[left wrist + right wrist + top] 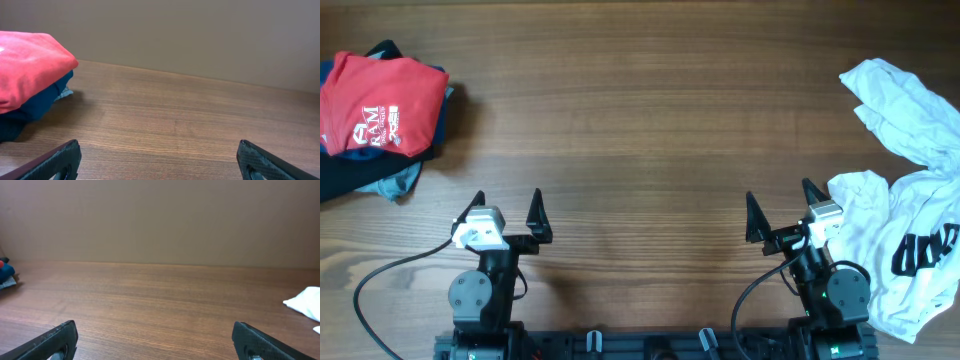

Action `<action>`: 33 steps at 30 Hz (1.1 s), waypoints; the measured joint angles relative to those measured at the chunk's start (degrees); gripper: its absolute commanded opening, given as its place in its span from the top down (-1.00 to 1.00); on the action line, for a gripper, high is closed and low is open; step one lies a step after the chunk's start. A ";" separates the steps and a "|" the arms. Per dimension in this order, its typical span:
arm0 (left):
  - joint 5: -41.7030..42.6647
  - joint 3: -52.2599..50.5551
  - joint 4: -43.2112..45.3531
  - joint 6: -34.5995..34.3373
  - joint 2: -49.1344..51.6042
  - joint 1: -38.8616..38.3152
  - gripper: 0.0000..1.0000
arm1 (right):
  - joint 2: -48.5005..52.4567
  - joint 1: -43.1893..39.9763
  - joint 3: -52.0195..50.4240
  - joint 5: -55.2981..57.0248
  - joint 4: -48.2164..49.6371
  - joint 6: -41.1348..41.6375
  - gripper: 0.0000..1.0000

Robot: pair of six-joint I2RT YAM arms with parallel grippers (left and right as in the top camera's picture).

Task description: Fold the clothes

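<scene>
Closest in, the left end effector (507, 200) is raised well above the wooden surface (640, 120). Its two dark fingers (60, 157) are spread wide with nothing between them. A black cable (380, 280) loops off behind and to the left of it.

Level with the left end effector and well to its right, the right end effector (779, 195) is likewise spread apart and holds nothing. Further right again, just beside the right arm, lies a crumpled white shirt (920, 255) with dark lettering. It is unfolded and reaches the near right edge of the overhead view.

Ahead and to the left of the left end effector, well apart from it, is a stack of clothes. A folded red shirt (380, 100) with white print lies on top of a dark blue garment (345, 180). A grey-blue piece of cloth (400, 183) pokes out at the stack's near side.

Farthest from the left end effector, ahead and far to the right, a bunch of white cloth (905, 110) lies rumpled against the lettered shirt. I cannot tell whether the two are one garment or separate ones. Straight ahead of the left end effector the wood runs up to a plain wall (200, 35).
</scene>
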 measured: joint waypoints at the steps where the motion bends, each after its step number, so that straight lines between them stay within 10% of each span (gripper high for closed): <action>1: 0.00 0.00 0.00 0.00 0.00 0.00 -1.00 | 0.00 0.00 0.00 0.00 0.00 0.00 -0.99; 22: -0.04 0.00 0.09 -5.09 3.69 0.04 -1.00 | 0.96 0.00 0.04 1.14 -0.28 7.58 -0.99; 33: -0.02 13.14 -0.76 -12.02 23.34 0.04 -0.99 | 28.94 0.00 21.35 14.53 -9.55 4.85 -0.99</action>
